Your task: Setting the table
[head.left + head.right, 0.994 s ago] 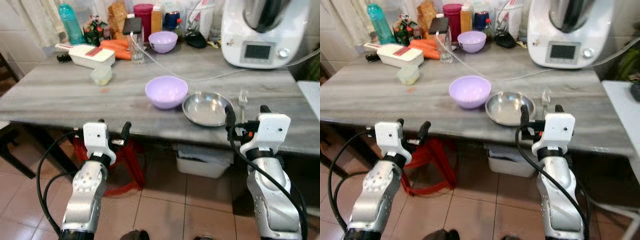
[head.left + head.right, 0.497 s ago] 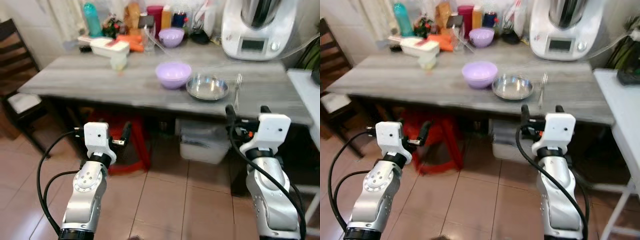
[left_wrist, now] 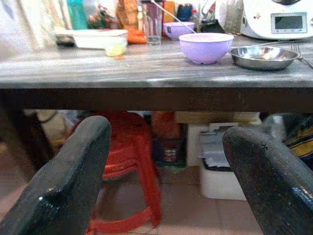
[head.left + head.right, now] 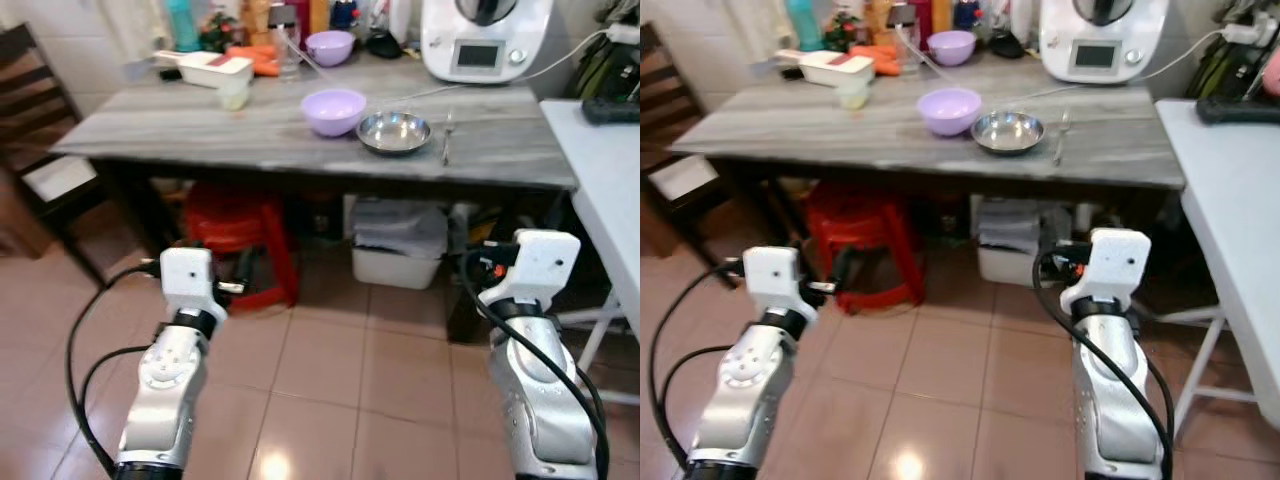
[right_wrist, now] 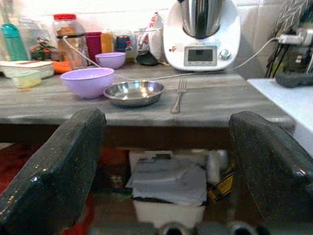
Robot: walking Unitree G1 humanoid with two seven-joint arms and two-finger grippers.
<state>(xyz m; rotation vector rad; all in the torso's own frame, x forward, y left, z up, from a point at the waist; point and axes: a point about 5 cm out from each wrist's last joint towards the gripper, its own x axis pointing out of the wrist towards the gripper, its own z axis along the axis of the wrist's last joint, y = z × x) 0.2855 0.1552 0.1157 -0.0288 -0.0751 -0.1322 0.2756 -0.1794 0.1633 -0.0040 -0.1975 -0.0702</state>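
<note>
A lilac bowl (image 4: 334, 110), a steel dish (image 4: 394, 132) and a fork (image 4: 447, 146) lie in a row near the front edge of the grey wooden table (image 4: 180, 135). A second lilac bowl (image 4: 331, 46) stands at the back among bottles. My left gripper (image 3: 166, 186) is open and empty, held a little above table height over the tiled floor, well short of the table. My right gripper (image 5: 166, 188) is likewise open and empty, a little above the height of the table top. Its wrist view looks straight at the dish (image 5: 133, 92) and the fork (image 5: 178, 95).
Under the table stand a red stool (image 4: 232, 220) and a white bin (image 4: 398, 262). A dark chair (image 4: 40, 110) is at the left, a white table (image 4: 600, 170) at the right. A white kitchen machine (image 4: 480, 40) and a white box (image 4: 205, 68) sit on the table.
The whole picture has shifted: the camera has backed away, so the table now sits farther off and more floor shows. Both grippers stay open and empty.
</note>
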